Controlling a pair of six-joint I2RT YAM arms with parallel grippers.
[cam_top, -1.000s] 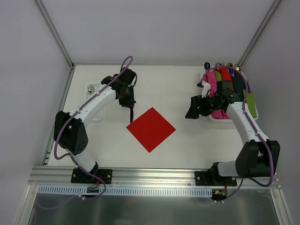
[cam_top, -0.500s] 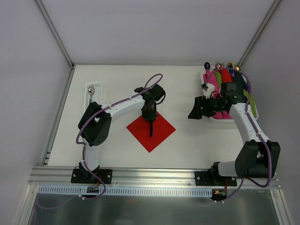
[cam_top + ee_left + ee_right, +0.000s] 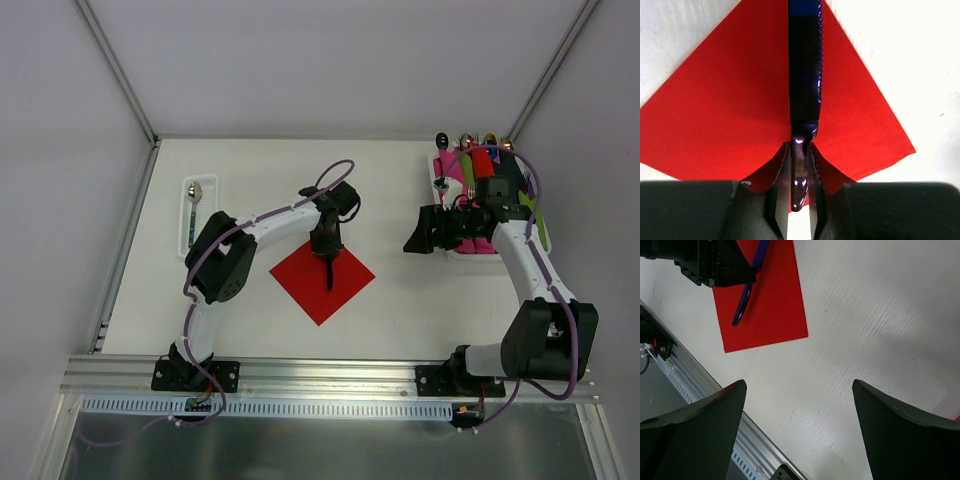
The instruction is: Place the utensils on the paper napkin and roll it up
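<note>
The left gripper (image 3: pixel 799 167) was clamped on the handle of a knife (image 3: pixel 804 75), whose blade stretched over the middle of the napkin (image 3: pixel 715 110), which lay flat. The right gripper (image 3: pixel 416 232) hovered with fingers spread wide, just beside the right tray (image 3: pixel 455 256) of rolled bundles. A spoon (image 3: pixel 194 192) lay in the left tray (image 3: pixel 187 240)

White table (image 3: pixel 420 300): red napkin (image 3: pixel 303 280), left tray (image 3: pixel 186 242), right tray (image 3: pixel 468 254).

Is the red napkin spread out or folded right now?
Spread out: the napkin lies as one flat diamond on the table.
</note>
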